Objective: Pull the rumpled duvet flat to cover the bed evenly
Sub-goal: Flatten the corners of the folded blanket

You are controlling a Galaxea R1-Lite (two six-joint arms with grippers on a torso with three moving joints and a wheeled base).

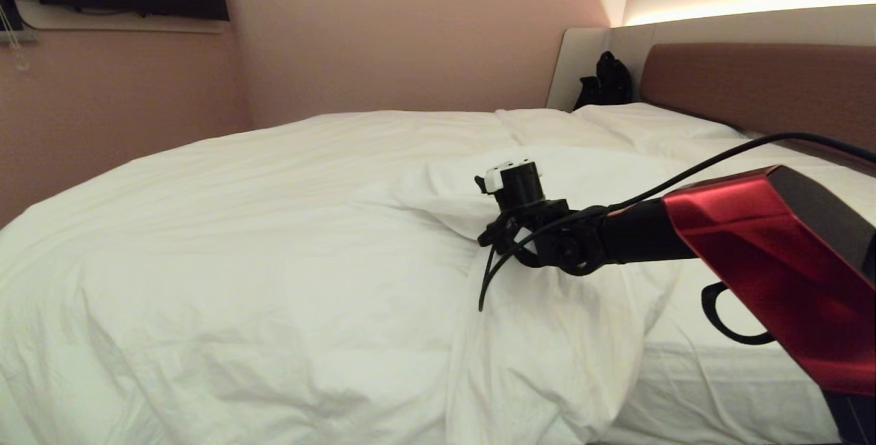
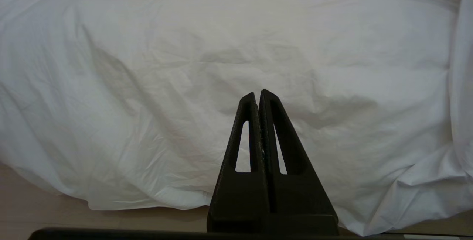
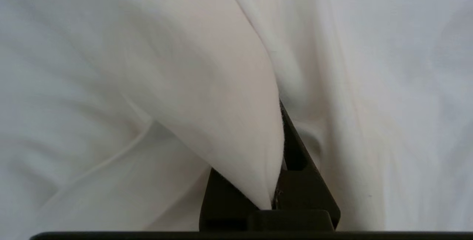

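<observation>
My right gripper (image 3: 275, 181) is clamped on a fold of the puffy white duvet (image 1: 274, 226); bare white-sheeted bed (image 1: 718, 376) lies to its right. Left gripper (image 2: 258, 96), closed and empty, hangs parked.

Duvet (image 1: 239, 239): white cloth, matt, softly creased. Headboard (image 1: 759, 85): brown padded covering, matt. Right arm shell (image 1: 766, 253): red, glossy, metallic sheen. Left gripper (image 2: 259, 96): black matt plastic. Right gripper (image 3: 288, 147): same.
</observation>
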